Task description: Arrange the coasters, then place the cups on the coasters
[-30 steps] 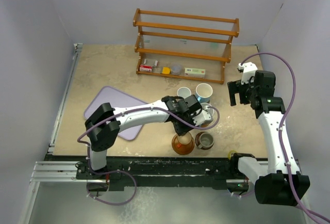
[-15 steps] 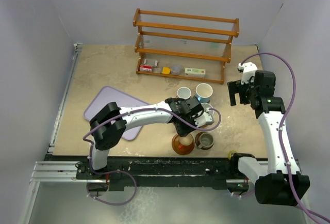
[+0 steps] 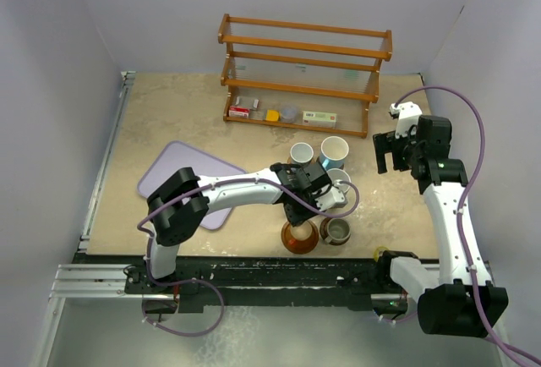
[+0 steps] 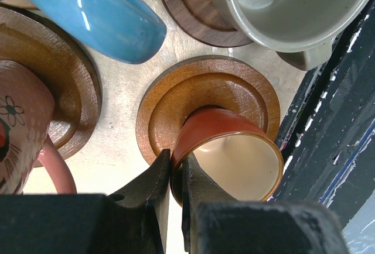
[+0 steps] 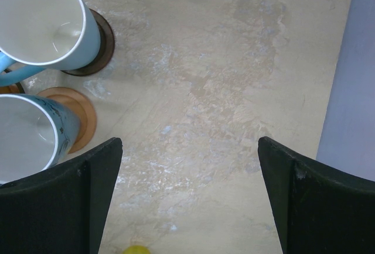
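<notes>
My left gripper (image 4: pixel 177 163) is shut on the rim wall of a copper-orange cup (image 4: pixel 234 154), one finger inside and one outside. The cup's base rests on a grooved mid-brown coaster (image 4: pixel 164 107) near the table's front edge (image 3: pixel 300 233). Beside it a grey-green cup (image 4: pixel 281 8) stands on a dark coaster (image 4: pixel 187 8). A pink flowered cup (image 4: pixel 17 125) sits on another grooved coaster (image 4: pixel 64 72). Two pale blue cups (image 5: pixel 41 14) (image 5: pixel 23 137) stand on a dark coaster (image 5: pixel 105 43) and a light brown coaster (image 5: pixel 82 119). My right gripper (image 5: pixel 188 143) hangs open over bare table.
A wooden rack (image 3: pixel 304 71) with small boxes on its bottom shelf stands at the back. A lavender tray (image 3: pixel 173 172) lies at the left, partly under my left arm. A small yellow thing (image 5: pixel 136 249) lies below the right gripper. The black rail (image 4: pixel 328 137) runs close by the copper cup.
My left arm has shifted slightly, its elbow moving right and the wrist down with the copper cup. The right arm has not moved.
</notes>
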